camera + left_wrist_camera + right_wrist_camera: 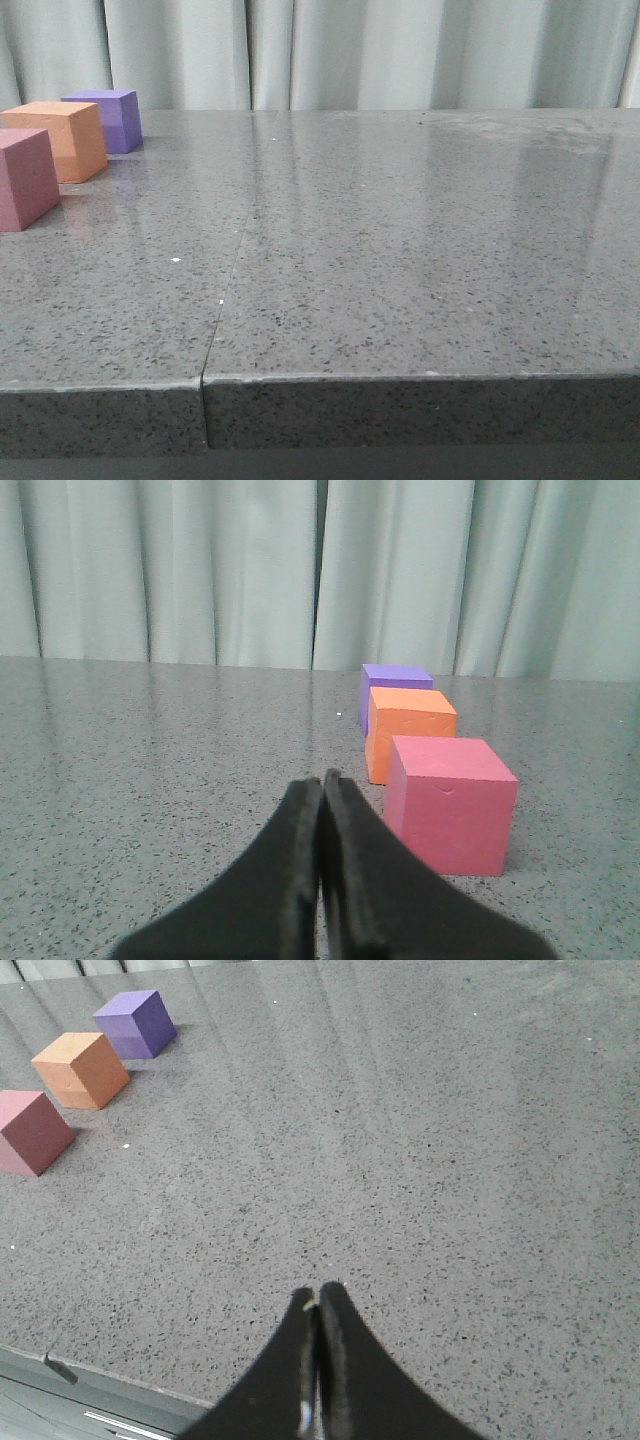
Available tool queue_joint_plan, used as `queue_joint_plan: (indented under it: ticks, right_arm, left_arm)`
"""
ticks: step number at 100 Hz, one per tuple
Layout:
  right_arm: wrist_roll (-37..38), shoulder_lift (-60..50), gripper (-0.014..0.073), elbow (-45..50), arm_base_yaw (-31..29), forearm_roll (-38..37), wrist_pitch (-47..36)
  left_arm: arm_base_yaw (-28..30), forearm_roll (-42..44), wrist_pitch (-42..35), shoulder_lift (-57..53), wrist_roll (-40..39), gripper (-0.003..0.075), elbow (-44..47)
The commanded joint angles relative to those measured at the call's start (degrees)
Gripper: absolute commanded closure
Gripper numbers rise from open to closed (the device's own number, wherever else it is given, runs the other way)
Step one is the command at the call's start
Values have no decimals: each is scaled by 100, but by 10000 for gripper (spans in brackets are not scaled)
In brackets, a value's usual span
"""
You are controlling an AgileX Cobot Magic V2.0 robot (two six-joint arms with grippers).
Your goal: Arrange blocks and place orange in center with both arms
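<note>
- While I watch the front view, three blocks stand in a row at the far left of the gray table: pink block nearest, orange block in the middle, purple block farthest.
- I see small gaps between neighbours.
- My left gripper has its fingers pressed together, holding nothing, just beside the pink block.
- My right gripper is likewise pressed together and empty, well apart from the row.

The left gripper has two matte black fingers, broad at the base and tapering to rounded tips. The right gripper looks alike, with a pale glint along its inner seam.
</note>
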Motion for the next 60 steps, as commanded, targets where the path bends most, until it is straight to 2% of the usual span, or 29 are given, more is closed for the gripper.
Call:
queue_joint_plan:
  ticks: [1, 32, 45, 60]
  right_arm:
    - [-44, 42, 631, -153, -16, -70, -446]
    - [-44, 42, 631, -40, -34, -70, -729]
    - [-44, 31, 631, 386, -309, -70, -1845]
    - [-82, -81, 631, 989, -988, -70, -3059]
  left_arm:
    - [-1, -53, -471, -159, 0, 741, 224]
    - [-1, -53, -471, -159, 0, 741, 224]
    - [-1, -53, -471, -159, 0, 741, 224]
    - [-1, -53, -471, -159, 0, 741, 224]
